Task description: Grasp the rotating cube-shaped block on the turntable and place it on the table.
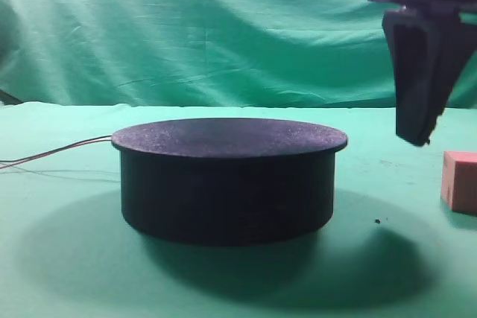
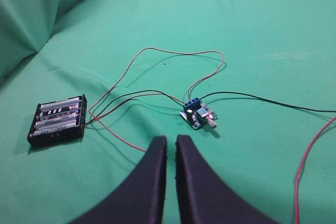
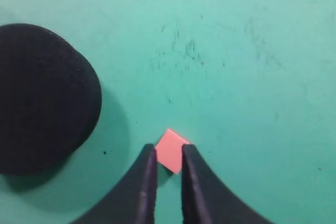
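Note:
The black turntable (image 1: 227,176) stands mid-table with its top bare; it also shows at the left of the right wrist view (image 3: 42,98). The pinkish cube-shaped block (image 1: 460,182) rests on the green table (image 1: 59,273) at the far right edge, cut off by the frame. My right gripper (image 1: 421,135) hangs just above and left of it, not touching. In the right wrist view the block (image 3: 173,148) lies on the cloth below the gap of the right gripper (image 3: 168,153), whose jaws stand slightly apart and empty. My left gripper (image 2: 171,141) is shut and empty over cloth.
Thin wires (image 1: 52,156) run left from the turntable. In the left wrist view a black battery holder (image 2: 58,120), a small blue circuit board (image 2: 197,115) and a red wire (image 2: 310,161) lie on the cloth. The green backdrop curtain (image 1: 223,27) hangs behind.

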Controlling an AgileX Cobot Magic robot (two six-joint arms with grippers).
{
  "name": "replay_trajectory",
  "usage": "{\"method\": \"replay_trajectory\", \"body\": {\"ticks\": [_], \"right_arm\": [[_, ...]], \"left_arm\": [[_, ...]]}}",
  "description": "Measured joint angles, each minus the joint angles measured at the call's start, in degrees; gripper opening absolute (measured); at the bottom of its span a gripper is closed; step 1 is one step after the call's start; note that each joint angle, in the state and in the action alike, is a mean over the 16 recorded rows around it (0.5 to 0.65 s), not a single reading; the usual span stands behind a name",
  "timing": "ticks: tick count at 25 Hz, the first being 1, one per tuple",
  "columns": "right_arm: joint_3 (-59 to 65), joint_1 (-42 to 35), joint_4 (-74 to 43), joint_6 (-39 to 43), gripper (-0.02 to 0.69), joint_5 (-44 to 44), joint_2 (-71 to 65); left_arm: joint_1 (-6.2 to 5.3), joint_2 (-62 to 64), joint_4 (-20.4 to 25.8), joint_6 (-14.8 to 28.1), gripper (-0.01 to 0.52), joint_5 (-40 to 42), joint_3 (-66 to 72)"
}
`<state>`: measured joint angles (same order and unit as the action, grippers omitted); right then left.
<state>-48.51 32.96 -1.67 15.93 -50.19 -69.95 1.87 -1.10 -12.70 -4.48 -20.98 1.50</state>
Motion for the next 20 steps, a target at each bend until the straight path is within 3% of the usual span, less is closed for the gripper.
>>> {"method": "replay_trajectory", "body": {"ticks": [5,8,20], "right_arm": [[1.4,0.0,-0.7,0.6,0.067,-2.1,10.8],[3.8,0.0,-0.6,0.7,0.014,-1.7,16.8],[11.7,0.0,-1.0,-1.1,0.0,4.7,30.3]], "left_arm": [[0.0,0.0,0.0,0.0,0.0,0.0,0.0],[0.0,0.0,0.0,0.0,0.0,0.0,0.0],[0.0,0.0,0.0,0.0,0.0,0.0,0.0]]}}
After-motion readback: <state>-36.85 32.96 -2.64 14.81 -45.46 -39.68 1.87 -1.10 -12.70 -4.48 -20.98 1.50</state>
